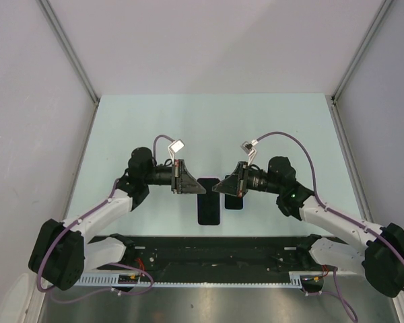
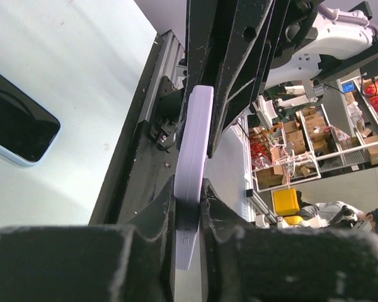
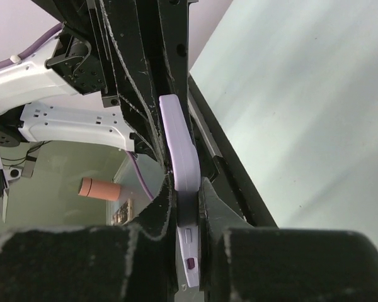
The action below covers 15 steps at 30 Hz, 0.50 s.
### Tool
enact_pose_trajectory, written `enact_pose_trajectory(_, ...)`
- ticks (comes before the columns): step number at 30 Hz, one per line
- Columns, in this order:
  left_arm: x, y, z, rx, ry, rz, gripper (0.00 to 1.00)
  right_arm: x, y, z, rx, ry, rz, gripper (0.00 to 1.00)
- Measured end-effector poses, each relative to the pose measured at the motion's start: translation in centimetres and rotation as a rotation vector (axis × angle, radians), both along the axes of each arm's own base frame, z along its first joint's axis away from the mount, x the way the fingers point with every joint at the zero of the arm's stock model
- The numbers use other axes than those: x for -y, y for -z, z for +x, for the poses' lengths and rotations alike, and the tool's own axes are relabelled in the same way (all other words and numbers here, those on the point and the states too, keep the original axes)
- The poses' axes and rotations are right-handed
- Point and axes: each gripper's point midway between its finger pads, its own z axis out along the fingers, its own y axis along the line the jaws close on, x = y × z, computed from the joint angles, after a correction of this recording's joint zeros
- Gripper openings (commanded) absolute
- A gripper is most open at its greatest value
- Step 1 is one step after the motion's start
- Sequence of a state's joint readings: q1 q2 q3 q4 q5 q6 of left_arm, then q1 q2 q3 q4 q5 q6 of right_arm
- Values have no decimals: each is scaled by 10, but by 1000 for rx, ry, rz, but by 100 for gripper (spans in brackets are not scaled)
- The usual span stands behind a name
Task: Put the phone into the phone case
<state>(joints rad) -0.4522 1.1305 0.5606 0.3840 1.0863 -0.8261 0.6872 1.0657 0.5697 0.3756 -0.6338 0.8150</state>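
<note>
A lavender phone case [image 2: 198, 132] is held flat in the air between both grippers. My left gripper [image 2: 190, 189] is shut on one end of it and my right gripper [image 3: 188, 185] is shut on the other end [image 3: 179, 145], where its side buttons show. In the top view the two grippers [image 1: 196, 183] [image 1: 219, 186] face each other at mid table, and the case between them is plain to see. The black phone [image 1: 209, 205] lies flat on the table, screen up, under the right gripper. It also shows in the left wrist view [image 2: 16, 123].
A black rail [image 1: 215, 252] runs along the near edge of the table, between the arm bases. White walls close the table in on the left, right and far sides. The black phone lies under the right gripper.
</note>
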Motion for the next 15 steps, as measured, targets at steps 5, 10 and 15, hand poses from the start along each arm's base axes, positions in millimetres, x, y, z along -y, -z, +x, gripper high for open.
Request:
enact_pose_trajectory(5, 0, 2, 6, 33, -27, 10, 47, 4, 2, 3, -19, 23, -7, 0)
enact_pose_trajectory(10, 0, 7, 13, 33, -63, 32, 14, 5, 9, 7, -61, 35, -14, 0)
enact_pose_trajectory(15, -1, 13, 16, 1, -74, 46, 0, 5, 13, 10, -55, 41, -19, 2)
